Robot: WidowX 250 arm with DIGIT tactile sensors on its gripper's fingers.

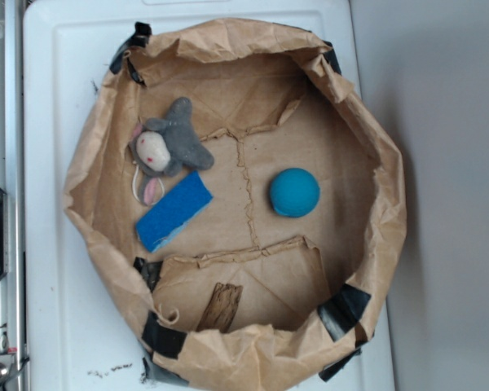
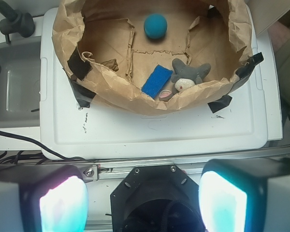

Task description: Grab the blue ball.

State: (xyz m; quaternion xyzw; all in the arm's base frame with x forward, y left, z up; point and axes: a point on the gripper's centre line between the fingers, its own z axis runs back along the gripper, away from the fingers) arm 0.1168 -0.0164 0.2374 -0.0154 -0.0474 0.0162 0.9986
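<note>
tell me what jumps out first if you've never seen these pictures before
A crumpled brown paper nest, taped with black strips, fills a white plastic lid. Inside, the blue ball sits alone on the paper floor, apart from a grey plush toy that touches a flat bright-blue block. In the wrist view the gripper is well short of the nest, its glowing fingers spread wide.

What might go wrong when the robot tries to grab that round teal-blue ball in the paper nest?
The round teal-blue ball lies loose on the creased floor, so a touch may roll it away. The crumpled brown paper wall stands high and could snag the descending open gripper, which is well outside the nest.
</note>
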